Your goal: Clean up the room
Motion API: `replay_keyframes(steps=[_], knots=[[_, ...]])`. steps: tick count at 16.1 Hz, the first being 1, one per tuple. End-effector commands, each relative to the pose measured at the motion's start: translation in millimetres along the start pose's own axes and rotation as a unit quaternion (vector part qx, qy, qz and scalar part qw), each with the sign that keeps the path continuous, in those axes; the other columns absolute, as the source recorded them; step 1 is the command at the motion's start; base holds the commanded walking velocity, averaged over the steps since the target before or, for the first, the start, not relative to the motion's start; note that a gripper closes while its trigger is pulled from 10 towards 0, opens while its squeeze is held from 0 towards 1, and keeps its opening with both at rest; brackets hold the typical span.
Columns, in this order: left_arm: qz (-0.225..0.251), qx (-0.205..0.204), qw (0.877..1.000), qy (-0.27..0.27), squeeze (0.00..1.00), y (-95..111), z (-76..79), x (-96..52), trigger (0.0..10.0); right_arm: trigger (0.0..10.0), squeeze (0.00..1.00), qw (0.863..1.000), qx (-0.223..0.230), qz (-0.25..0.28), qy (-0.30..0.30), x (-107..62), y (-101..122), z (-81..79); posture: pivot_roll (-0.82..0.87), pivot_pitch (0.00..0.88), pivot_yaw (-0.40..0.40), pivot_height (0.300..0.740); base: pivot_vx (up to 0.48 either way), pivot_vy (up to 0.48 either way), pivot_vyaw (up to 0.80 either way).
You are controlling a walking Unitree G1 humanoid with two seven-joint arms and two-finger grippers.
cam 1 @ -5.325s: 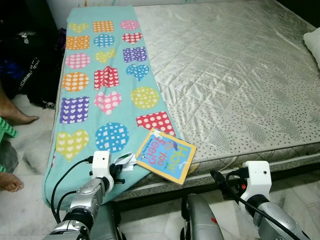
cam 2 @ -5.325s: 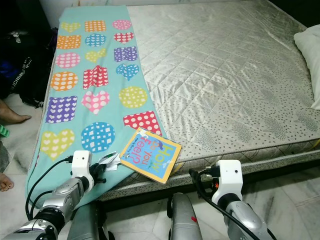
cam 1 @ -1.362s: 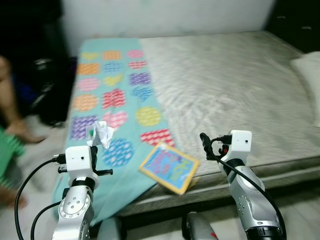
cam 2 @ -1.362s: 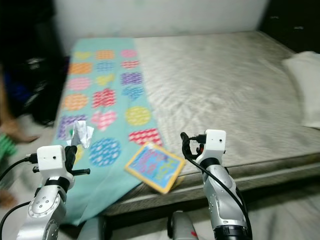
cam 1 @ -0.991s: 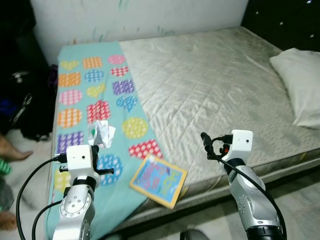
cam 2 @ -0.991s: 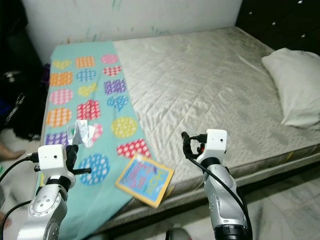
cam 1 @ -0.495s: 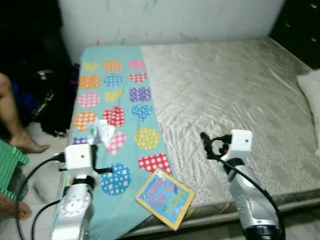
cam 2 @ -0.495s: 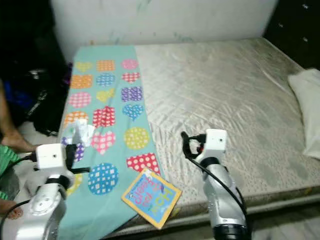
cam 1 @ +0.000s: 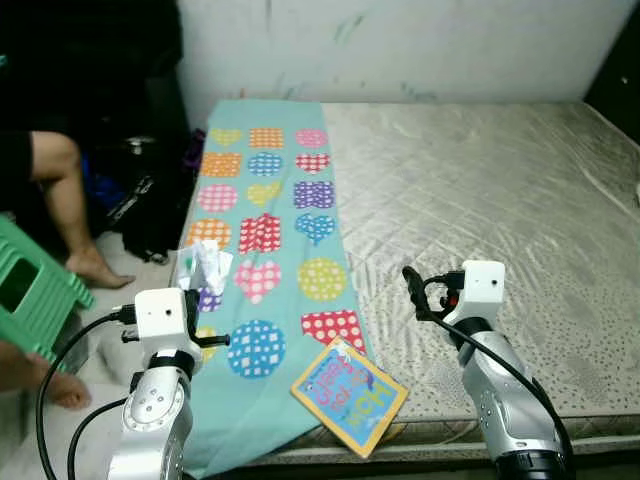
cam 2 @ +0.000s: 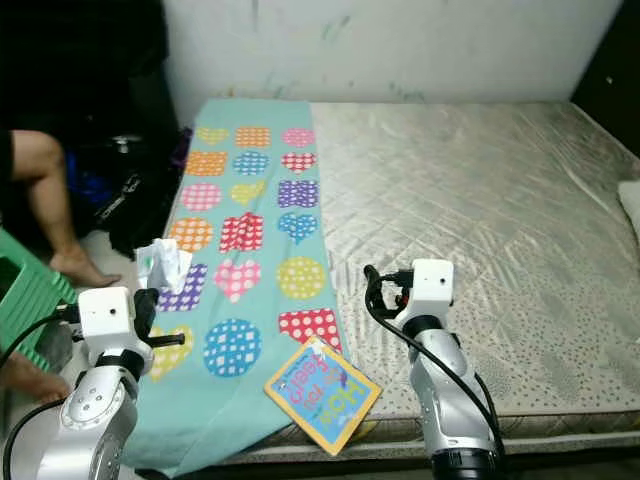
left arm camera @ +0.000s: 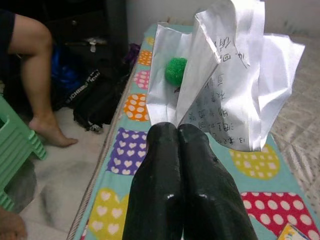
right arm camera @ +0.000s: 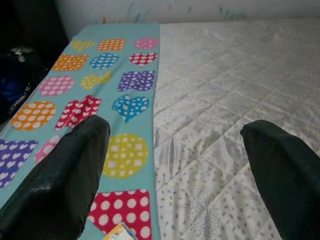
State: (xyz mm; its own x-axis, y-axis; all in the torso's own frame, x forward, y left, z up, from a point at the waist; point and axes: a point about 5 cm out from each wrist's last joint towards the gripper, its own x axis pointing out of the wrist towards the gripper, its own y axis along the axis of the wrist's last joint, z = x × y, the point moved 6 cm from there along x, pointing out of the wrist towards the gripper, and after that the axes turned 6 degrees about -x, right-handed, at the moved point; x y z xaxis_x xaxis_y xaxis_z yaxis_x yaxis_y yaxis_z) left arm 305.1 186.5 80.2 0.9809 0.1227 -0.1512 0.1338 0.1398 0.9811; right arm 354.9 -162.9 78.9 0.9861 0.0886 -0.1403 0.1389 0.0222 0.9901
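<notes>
Judging by how things lie, the tidy-up is only partly done: the crumpled paper [left arm camera: 227,80] is off the bed [cam 1: 500,190] and pinched in the left gripper [left arm camera: 179,131] — its fingers pressed together on the paper's lower edge, held up beside the bed's near corner, over the patterned blanket [cam 1: 265,230]. Left to clear is the picture book [cam 1: 349,394], lying at the bed's front edge and overhanging it. The right gripper [right arm camera: 175,150] hovers over the bed just past the book, fingers spread wide and holding nothing — the paper seemingly needs binning first.
</notes>
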Motion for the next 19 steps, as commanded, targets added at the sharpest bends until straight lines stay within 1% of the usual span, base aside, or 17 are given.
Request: replay_keyframes(steps=[1,8,14,19], knots=[[-0.008,0.003,1.000,0.003,0.00,-3.7,-1.5,0.5,0.0,10.0,0.00,1.000,-0.007,0.001,0.010,2.2,0.6,-4.6,-0.11,0.000,-0.002,0.740,0.000,0.000,0.80],[-0.005,0.001,1.000,0.003,0.00,-2.9,-0.6,2.9,0.0,10.0,0.00,1.000,-0.014,0.005,0.020,4.5,2.5,-8.4,-0.11,0.000,-0.002,0.740,0.000,0.000,0.80],[-0.005,-0.001,1.000,0.006,0.00,-3.4,-0.5,3.1,0.0,10.0,0.00,0.999,-0.029,0.009,0.039,4.3,2.7,-17.2,-0.11,0.000,-0.004,0.740,0.000,0.000,0.80],[-0.006,-0.002,1.000,0.005,0.00,-3.7,0.7,3.6,0.0,10.0,0.00,0.999,-0.023,0.009,0.043,3.6,2.4,-19.0,-0.11,0.000,-0.002,0.740,0.000,0.000,0.80]])
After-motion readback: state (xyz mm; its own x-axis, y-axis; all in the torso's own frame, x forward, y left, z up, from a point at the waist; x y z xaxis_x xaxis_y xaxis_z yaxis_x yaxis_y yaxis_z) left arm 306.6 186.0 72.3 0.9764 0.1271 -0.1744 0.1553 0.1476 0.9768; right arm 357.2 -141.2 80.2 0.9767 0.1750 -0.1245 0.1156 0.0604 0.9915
